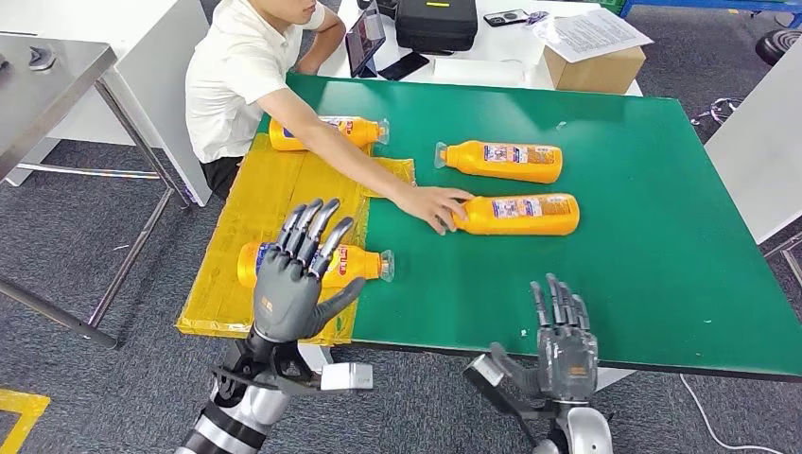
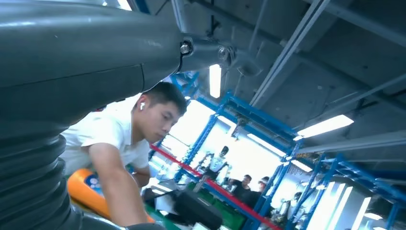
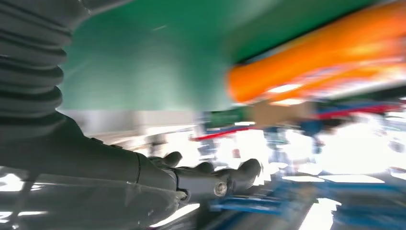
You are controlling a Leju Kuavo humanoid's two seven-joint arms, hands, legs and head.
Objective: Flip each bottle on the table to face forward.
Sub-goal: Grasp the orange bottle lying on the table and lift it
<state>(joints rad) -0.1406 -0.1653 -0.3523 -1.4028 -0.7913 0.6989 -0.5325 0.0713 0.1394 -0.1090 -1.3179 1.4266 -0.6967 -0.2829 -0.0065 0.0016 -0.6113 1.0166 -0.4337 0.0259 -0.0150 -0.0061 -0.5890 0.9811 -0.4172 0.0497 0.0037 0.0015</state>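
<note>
Left hand (image 1: 298, 274) is raised, fingers spread and empty, over the table's (image 1: 662, 236) near-left edge. Right hand (image 1: 563, 345) hangs open, low at the near edge.

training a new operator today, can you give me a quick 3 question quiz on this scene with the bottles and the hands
1. How many orange bottles lie on the table?
2. True or false: the robot's left hand grips the nearest bottle.
3. Who touches the bottle at mid-table? A) the robot's right hand B) the person's hand C) nobody

Key:
1. Four, all lying on their sides.
2. False. The left hand hovers above it with fingers spread, holding nothing.
3. B. The person reaches across from the far side and the hand rests at that bottle's cap end; the right hand is open at the near edge.
</note>
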